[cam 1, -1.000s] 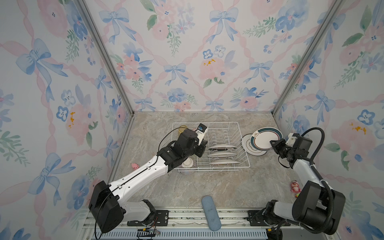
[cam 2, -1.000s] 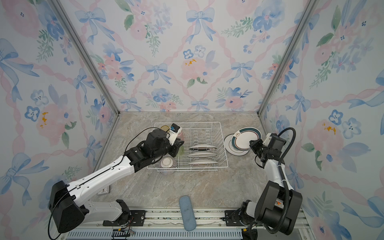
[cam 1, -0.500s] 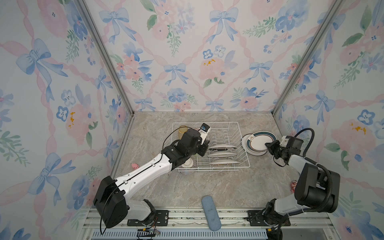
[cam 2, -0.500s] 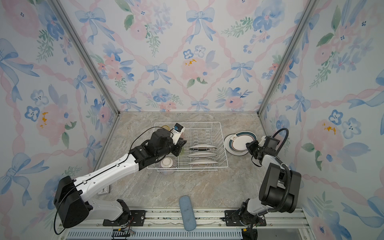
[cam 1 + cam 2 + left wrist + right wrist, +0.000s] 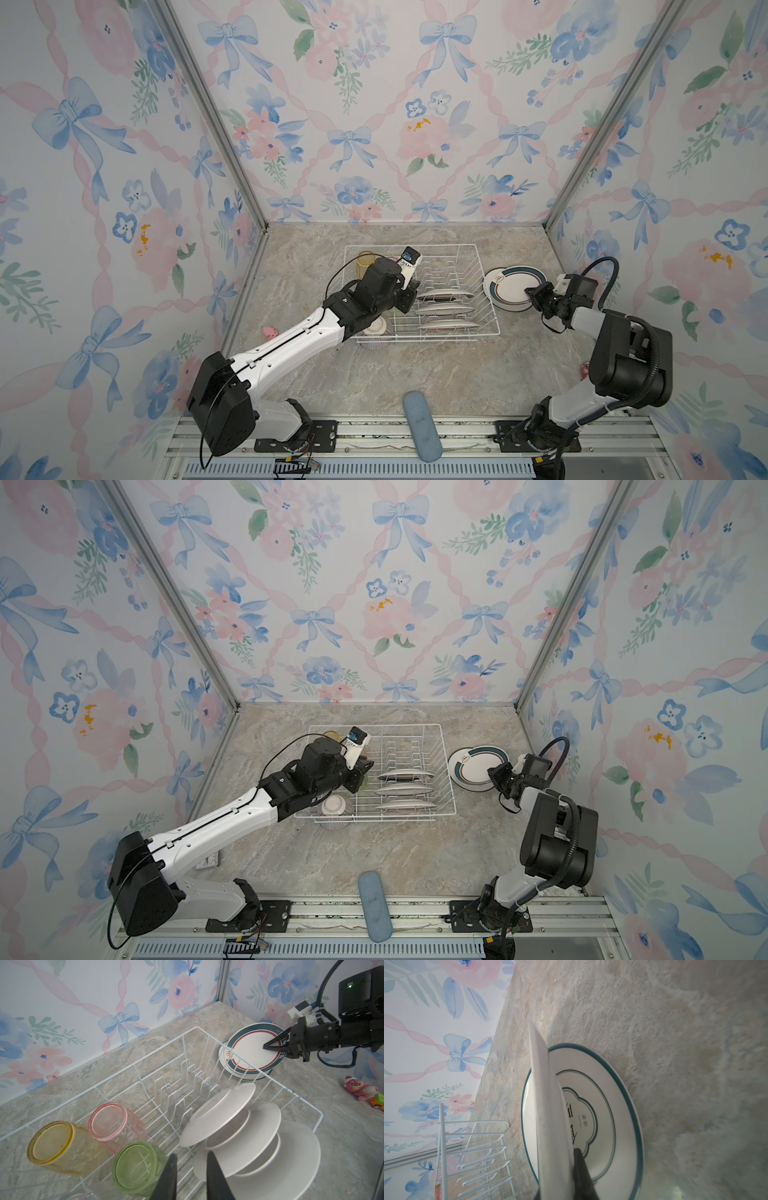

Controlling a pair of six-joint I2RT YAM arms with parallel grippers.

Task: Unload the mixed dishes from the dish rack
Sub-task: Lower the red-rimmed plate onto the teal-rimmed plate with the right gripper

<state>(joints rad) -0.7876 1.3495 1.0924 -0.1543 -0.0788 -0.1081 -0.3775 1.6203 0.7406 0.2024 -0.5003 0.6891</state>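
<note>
The right arm has dropped since a second ago, lowering its plate with little change in tilt. My right hand [image 5: 531,293] is clenched on the teal-rimmed plate [image 5: 512,286] at the rim facing the surface's right edge. It lies over a second plate [image 5: 247,1076] just right of the dish rack [image 5: 478,266]; I can't tell if it's fully seated. My left hand [image 5: 191,1155], narrowly parted and empty, hangs beside the green tumbler [image 5: 135,1165].
</note>
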